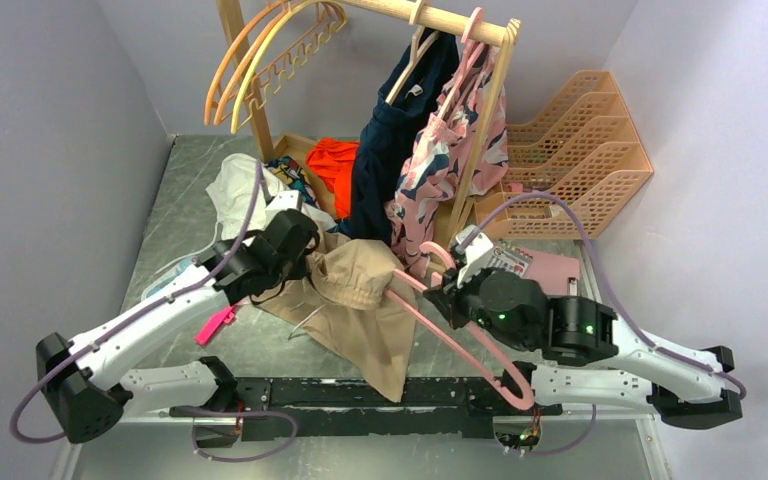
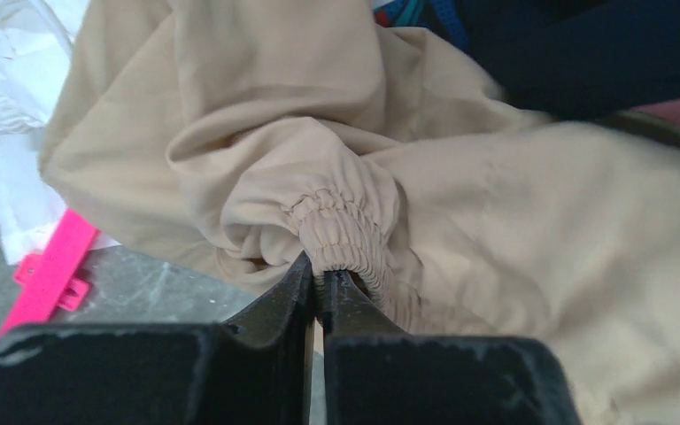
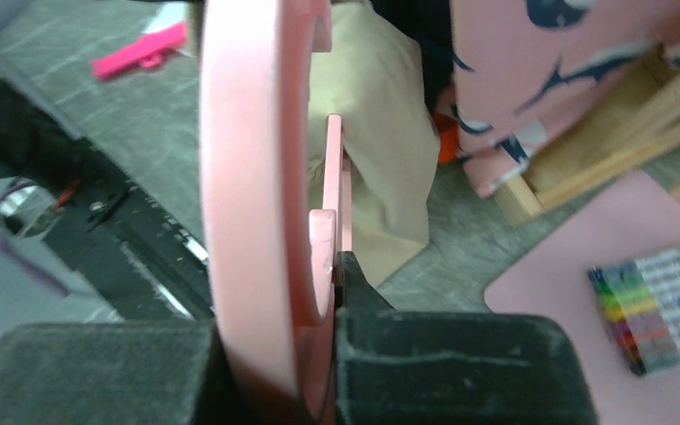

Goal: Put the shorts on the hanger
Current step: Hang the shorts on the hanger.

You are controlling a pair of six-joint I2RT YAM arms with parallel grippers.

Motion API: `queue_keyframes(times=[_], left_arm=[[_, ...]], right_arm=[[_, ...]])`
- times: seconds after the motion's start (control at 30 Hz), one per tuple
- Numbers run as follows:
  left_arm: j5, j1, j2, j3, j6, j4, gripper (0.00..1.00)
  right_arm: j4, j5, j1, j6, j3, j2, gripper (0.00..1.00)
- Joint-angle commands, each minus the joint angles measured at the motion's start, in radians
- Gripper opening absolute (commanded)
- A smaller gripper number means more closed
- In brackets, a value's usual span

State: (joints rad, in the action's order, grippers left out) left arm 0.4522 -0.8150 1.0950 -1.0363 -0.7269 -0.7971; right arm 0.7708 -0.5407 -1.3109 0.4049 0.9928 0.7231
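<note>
Matt cloth shorts, smooth plastic hanger

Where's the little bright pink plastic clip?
In the top view the bright pink plastic clip lies on the grey table, on the left side, just left of the tan fabric shorts.

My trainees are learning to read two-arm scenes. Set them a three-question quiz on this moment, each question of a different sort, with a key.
1. True or false: the left gripper is shut on the elastic waistband of the tan shorts.
2. What does the right gripper hold? A) pink hanger B) orange hanger C) navy garment
3. Name what lies on the pink mat.
Key: 1 true; 2 A; 3 a pack of coloured markers.
</note>
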Motion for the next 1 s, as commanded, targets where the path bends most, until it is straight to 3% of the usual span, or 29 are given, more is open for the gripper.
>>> queue_keyframes(times=[0.0,0.13,0.3,0.43,0.67,0.97], left_arm=[[0.142,0.006,0.075,-0.011,0.052,0.007,0.07],[0.251,0.004,0.147,-0.039,0.008,-0.061,0.07],[0.353,0.004,0.195,-0.015,-0.022,-0.085,0.07],[0.394,-0.008,0.256,0.006,-0.063,-0.104,0.07],[0.441,-0.076,0.357,0.011,-0.096,-0.078,0.07],[0.497,-0.130,0.454,-0.023,-0.121,-0.107,0.07]], right_arm=[[-0.038,0.179,0.000,-0.182,0.109,-0.036,0.00],[-0.091,0.256,-0.001,-0.276,0.147,-0.063,0.00],[-0.188,0.135,-0.001,-0.309,0.114,-0.113,0.00],[-0.258,0.021,-0.001,-0.293,0.071,-0.098,0.00],[-0.314,-0.023,0.000,-0.251,0.089,0.041,0.00],[-0.363,-0.064,-0.001,-0.161,0.063,0.078,0.00]])
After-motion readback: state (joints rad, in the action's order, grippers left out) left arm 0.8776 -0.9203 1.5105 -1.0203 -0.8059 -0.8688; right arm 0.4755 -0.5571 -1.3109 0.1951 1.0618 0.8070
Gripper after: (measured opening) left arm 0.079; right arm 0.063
